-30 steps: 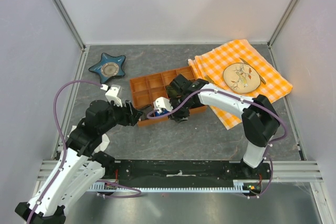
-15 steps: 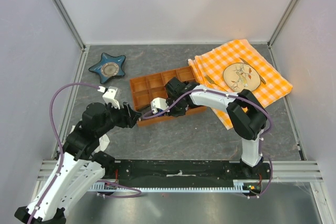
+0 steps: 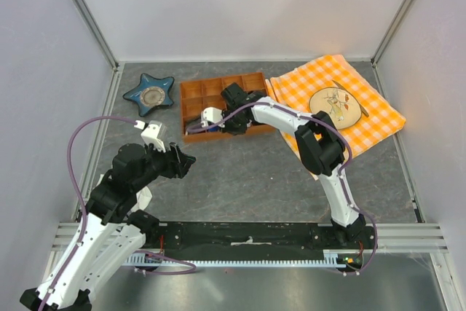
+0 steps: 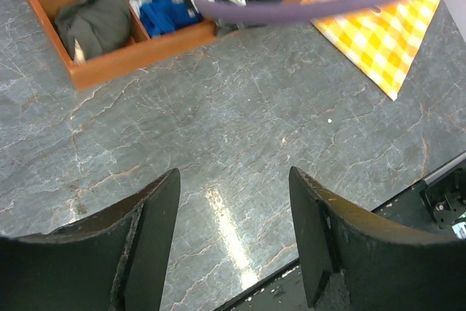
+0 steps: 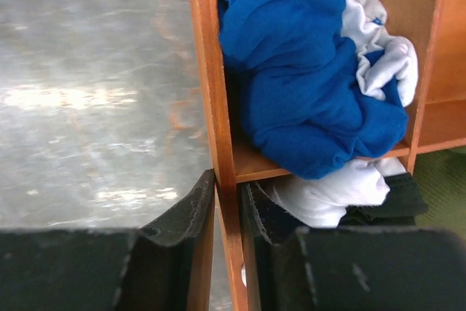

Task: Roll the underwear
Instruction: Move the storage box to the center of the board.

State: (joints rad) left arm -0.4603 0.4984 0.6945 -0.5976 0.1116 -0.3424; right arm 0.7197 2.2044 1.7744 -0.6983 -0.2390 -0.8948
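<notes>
An orange-brown compartment tray [image 3: 195,96] stands at the back left of the table. In the left wrist view the tray [image 4: 138,52] holds the underwear [image 4: 95,20], a bunched dark olive bundle with a cream bit showing, in its near left compartment. My right gripper [image 3: 222,126] is shut on the tray's front wall [image 5: 207,71], one finger on each side [image 5: 227,180]. My left gripper [image 3: 186,160] is open and empty over bare table, near the tray's front [image 4: 233,187].
A blue garment [image 5: 306,85] and a white one [image 5: 342,194] fill the compartment beside the gripped wall. An orange checked cloth [image 3: 364,114] with a plate [image 3: 333,107] lies at the back right. A blue star-shaped dish [image 3: 151,95] sits back left.
My right gripper has moved the tray away from me and to the left, toward the back of the table. My left gripper has stayed open and barely moved.
</notes>
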